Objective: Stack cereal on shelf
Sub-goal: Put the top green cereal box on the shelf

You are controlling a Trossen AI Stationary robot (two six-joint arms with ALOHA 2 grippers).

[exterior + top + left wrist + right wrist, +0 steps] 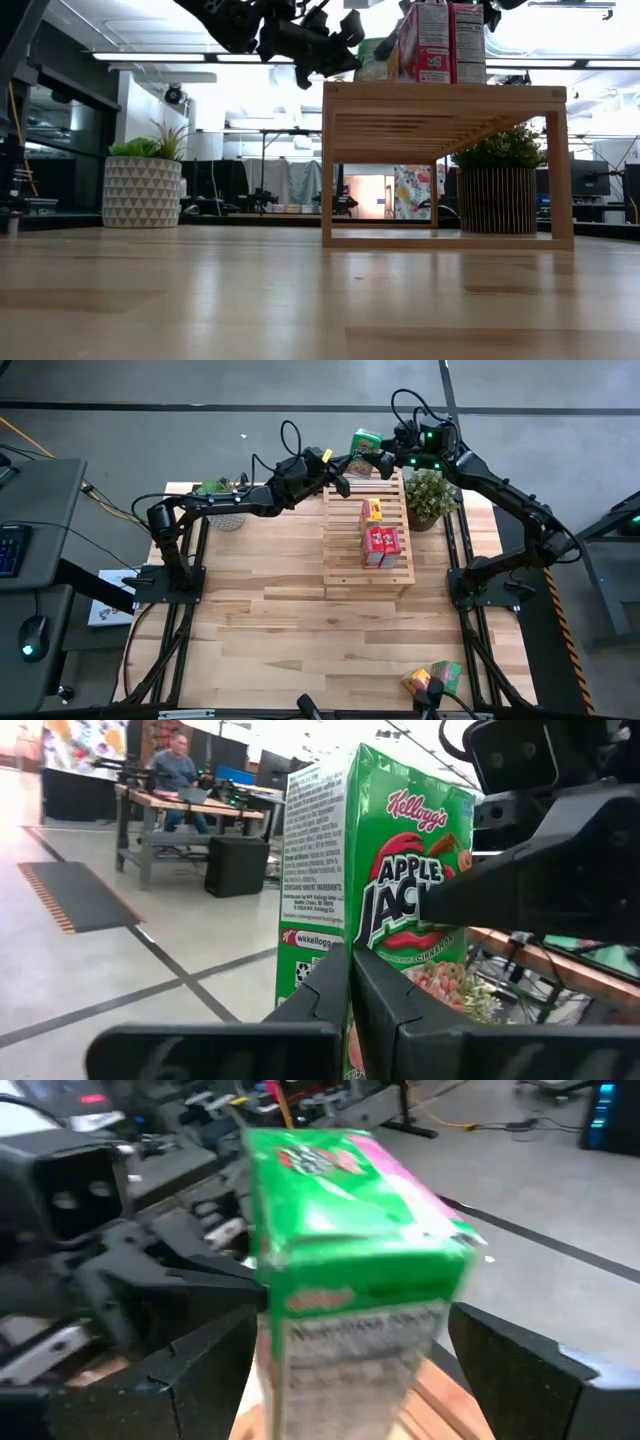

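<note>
A green cereal box (330, 870) is up in the air above the far end of the slatted wooden shelf (345, 565). My left gripper (348, 960) is shut and points level at the box from the left. My right gripper (350, 1330) comes in from the far right, open, one finger on either side of the box's upper part. A yellow box (372, 510) and two red boxes (381, 546) stand on the shelf's middle. My left gripper's shut fingertips (345, 965) line up with the green box's vertical corner edge (345, 925), low on the box; I cannot tell whether they touch it. My right gripper's fingers flank the box's two wide faces, one finger (450, 905) lying across the printed front. I cannot tell whether the pads touch.
A potted plant (430, 495) stands just right of the shelf's far end, another (222, 490) at the far left. A yellow box (418, 680) and a green box (447, 675) lie at the near right edge. Bare wooden tabletop (260, 620) spreads left of and in front of the shelf.
</note>
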